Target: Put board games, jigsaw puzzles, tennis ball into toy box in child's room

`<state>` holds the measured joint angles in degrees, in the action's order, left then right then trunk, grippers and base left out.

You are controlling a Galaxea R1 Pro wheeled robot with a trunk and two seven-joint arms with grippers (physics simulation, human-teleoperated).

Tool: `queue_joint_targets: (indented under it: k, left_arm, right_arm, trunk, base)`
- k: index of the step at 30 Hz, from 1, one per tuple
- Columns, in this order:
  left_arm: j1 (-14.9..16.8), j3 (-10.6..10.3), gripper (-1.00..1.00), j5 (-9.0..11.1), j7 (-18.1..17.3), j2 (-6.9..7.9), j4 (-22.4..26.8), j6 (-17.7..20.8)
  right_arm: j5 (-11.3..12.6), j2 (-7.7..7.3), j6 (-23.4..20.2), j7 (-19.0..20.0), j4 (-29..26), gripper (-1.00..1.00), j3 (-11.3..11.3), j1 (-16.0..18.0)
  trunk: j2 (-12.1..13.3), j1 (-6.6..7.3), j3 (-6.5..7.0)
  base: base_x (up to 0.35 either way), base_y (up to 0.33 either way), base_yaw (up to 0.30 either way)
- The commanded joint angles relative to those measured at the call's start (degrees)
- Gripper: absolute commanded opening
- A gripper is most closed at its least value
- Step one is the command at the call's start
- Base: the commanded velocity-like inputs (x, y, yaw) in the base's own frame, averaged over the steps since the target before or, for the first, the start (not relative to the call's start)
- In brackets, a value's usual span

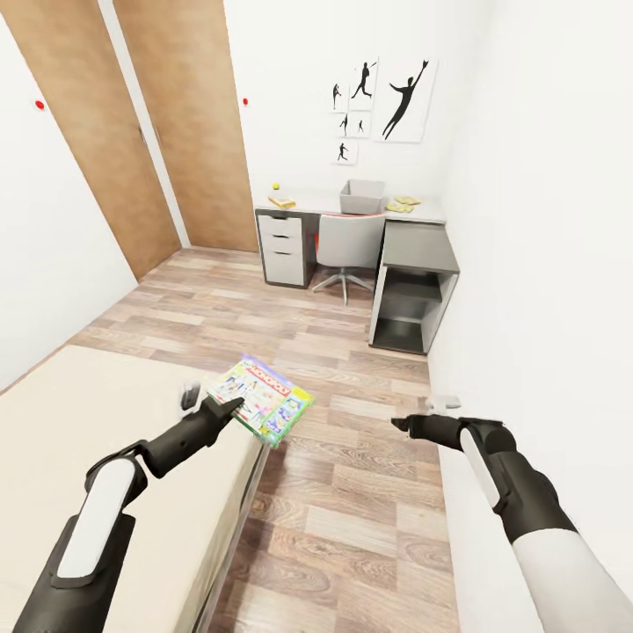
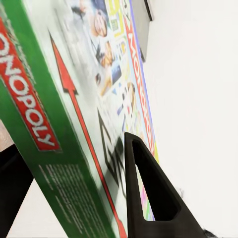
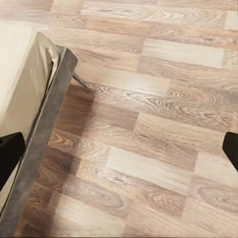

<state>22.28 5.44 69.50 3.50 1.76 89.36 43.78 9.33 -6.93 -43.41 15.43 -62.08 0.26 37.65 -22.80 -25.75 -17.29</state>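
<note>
My left gripper (image 1: 230,406) is shut on the edge of the white-green Monopoly board game (image 1: 262,397) and holds it in the air past the bed's corner. In the left wrist view one dark finger (image 2: 148,188) presses on the box lid (image 2: 74,94). My right gripper (image 1: 403,425) hangs open over the floor, and its fingers (image 3: 9,151) stand wide apart. Far across the room the table (image 1: 308,205) carries the grey toy box (image 1: 362,197), the tennis ball (image 1: 275,186), a flat yellowish box (image 1: 282,202) and the jigsaw puzzles (image 1: 403,204).
The bed (image 1: 53,440) lies at the lower left, and its grey frame edge (image 3: 47,124) is near my right gripper. A grey swivel chair (image 1: 349,246) stands at the desk. A lower dark-topped cabinet (image 1: 418,281) sits against the right wall. Wooden floor (image 1: 334,492) stretches between.
</note>
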Motion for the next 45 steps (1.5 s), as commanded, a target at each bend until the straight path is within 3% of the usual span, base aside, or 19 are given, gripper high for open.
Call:
queue_joint_targets:
  k: [1, 3, 4, 5, 11, 27, 45]
  left_arm:
    - [0.1, -0.8, -1.00, 0.5, 0.5, -0.03, -0.1, 0.1]
    - [0.3, -1.6, -1.00, 0.3, 0.6, -0.08, -0.2, -0.2]
    - [1.3, -4.8, -1.00, -1.2, 0.9, -0.44, -0.5, -1.4]
    - [1.5, -5.5, -1.00, -1.6, 0.9, -0.60, -0.6, -1.7]
    - [2.2, -8.0, -1.00, -2.9, 1.0, -1.41, -0.7, -2.4]
    - [2.4, -8.6, -1.00, -3.2, 0.3, -1.73, -0.7, -2.6]
    - [2.4, -8.8, -1.00, -3.3, 0.3, -1.69, -0.8, -2.6]
  right_arm:
    - [0.1, 0.35, -0.2, -0.2, 0.0, 1.00, 0.7, 0.0]
    - [0.1, 0.61, -0.2, -0.2, 0.1, 1.00, 1.2, 0.0]
    - [0.1, 1.46, -0.2, -0.4, 0.4, 1.00, 2.3, -0.1]
    - [0.1, 1.60, -0.2, -0.4, 0.5, 1.00, 2.5, -0.2]
    - [0.0, 1.98, -0.3, -0.5, 0.7, 1.00, 2.9, -0.3]
    - [0.1, 2.09, -0.2, -0.5, 0.8, 1.00, 3.0, -0.3]
    - [0.1, 2.16, -0.2, -0.7, 0.7, 1.00, 3.1, -0.4]
  trunk:
    - [-0.1, -0.03, -0.10]
    - [-0.1, -0.03, -0.10]
    - [-0.1, -0.03, -0.10]
    - [-0.1, -0.03, -0.10]
    - [-0.1, -0.03, -0.10]
    - [-0.1, -0.03, -0.10]
    - [-0.1, -0.03, 0.01]
  base:
    - [0.000, 0.000, 0.000]
    - [0.000, 0.000, 0.000]
    - [0.000, 0.000, 0.000]
    - [0.000, 0.000, 0.000]
    - [0.000, 0.000, 0.000]
    - [0.017, 0.000, 0.000]
    - [0.293, 0.000, -0.101]
